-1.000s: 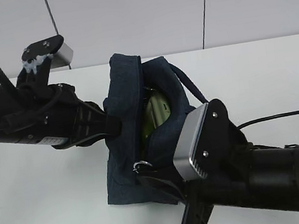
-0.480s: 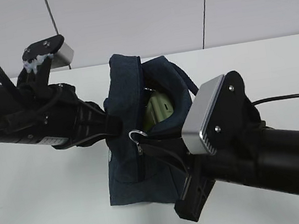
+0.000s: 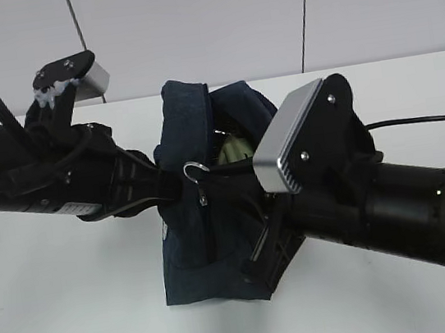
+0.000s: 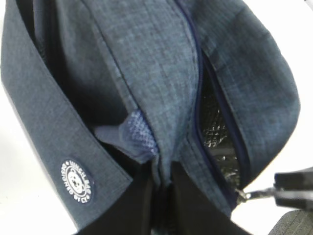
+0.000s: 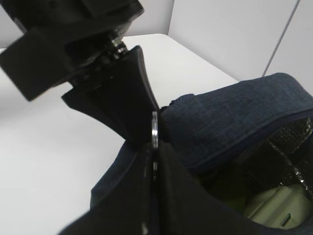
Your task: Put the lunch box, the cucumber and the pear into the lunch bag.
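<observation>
Closing step: left pincer (image 4: 159,181) is pinching the dark navy fabric lunch bag (image 3: 208,243); right pincer (image 5: 154,142) is clamping its metal ring zipper pull (image 3: 196,170). Next: draw the pull along the opening.

From my station this looks like a lab or test room, not a home. I see a plain white table (image 3: 78,319) with nothing homely on it, and behind it a pale wall (image 3: 186,22) made of flat panels split by thin dark seams. Two black robot arms (image 3: 34,180) reach over the table, each carrying a small camera box, and a black cable (image 3: 423,120) trails across the top. The only thing being worked on is a dark blue lunch bag (image 3: 203,235).
</observation>
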Robot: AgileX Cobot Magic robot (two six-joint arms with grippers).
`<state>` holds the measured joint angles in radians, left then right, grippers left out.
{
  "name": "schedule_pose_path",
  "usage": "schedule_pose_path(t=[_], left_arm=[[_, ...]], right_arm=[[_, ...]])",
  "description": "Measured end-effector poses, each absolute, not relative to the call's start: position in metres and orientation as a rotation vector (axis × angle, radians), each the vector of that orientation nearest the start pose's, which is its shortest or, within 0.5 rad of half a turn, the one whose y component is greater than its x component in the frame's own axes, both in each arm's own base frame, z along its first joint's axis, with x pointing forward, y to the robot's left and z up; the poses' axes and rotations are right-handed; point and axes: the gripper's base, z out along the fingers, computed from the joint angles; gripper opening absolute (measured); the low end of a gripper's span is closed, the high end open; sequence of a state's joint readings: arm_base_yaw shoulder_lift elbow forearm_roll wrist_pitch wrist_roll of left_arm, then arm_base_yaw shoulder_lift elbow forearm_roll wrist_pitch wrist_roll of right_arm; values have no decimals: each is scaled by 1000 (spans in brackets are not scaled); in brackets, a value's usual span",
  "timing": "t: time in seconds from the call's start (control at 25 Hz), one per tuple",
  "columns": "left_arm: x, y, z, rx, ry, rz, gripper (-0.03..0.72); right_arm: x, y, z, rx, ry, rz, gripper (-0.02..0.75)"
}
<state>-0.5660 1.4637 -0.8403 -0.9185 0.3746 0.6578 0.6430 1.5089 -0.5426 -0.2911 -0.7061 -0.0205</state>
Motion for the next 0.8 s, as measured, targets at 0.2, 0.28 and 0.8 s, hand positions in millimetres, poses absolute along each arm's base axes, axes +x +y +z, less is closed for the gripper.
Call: schedule_pose_path(t=[0.2, 0.28, 0.8], left_arm=[[236, -182, 238, 561, 2356, -728, 2], [237, -182, 238, 562, 2355, -728, 2], [235, -183, 239, 571, 2365, -746, 4]], right_arm=[[222, 181, 211, -848, 1556, 405, 0], [223, 180, 212, -841, 1555, 383, 0], [223, 181, 212, -858, 1543, 376, 0]])
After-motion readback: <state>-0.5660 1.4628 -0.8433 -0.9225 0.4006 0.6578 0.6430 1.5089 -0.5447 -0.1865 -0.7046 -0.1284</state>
